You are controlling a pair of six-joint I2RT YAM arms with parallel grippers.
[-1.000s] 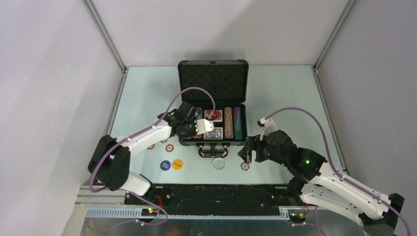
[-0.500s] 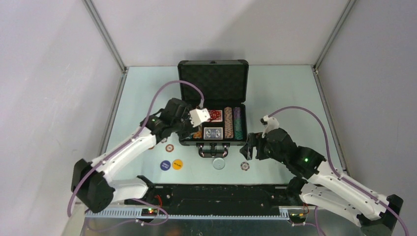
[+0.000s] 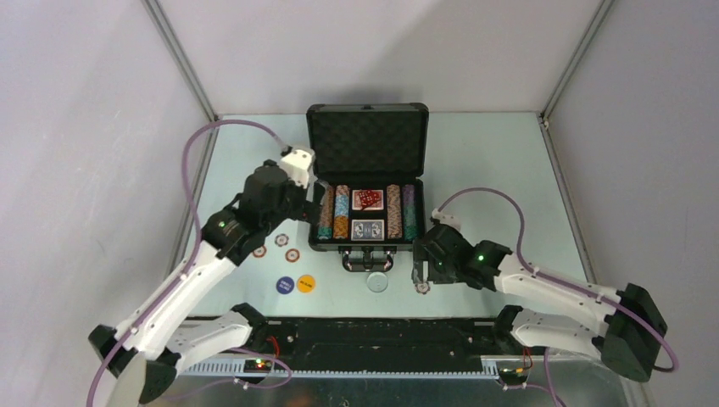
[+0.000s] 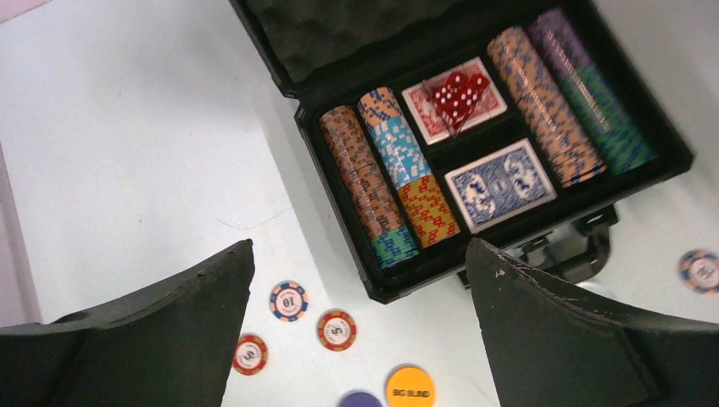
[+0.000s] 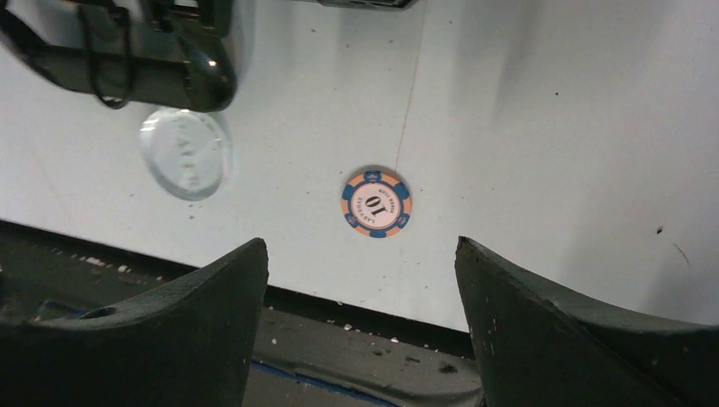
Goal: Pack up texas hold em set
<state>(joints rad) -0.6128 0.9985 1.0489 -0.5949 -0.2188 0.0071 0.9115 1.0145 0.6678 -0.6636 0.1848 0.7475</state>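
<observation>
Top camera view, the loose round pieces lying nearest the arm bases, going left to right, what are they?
dark blue button → orange button → clear round button → poker chip

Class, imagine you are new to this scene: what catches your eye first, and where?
The open black case at the centre stands out, packed with rows of striped chips and red dice on a card deck. In front of it, the right gripper hovers open above a lone chip.

Dimpled foam lining (image 4: 339, 30), glossy chips (image 4: 547, 110), smooth table (image 4: 127, 153)
</observation>
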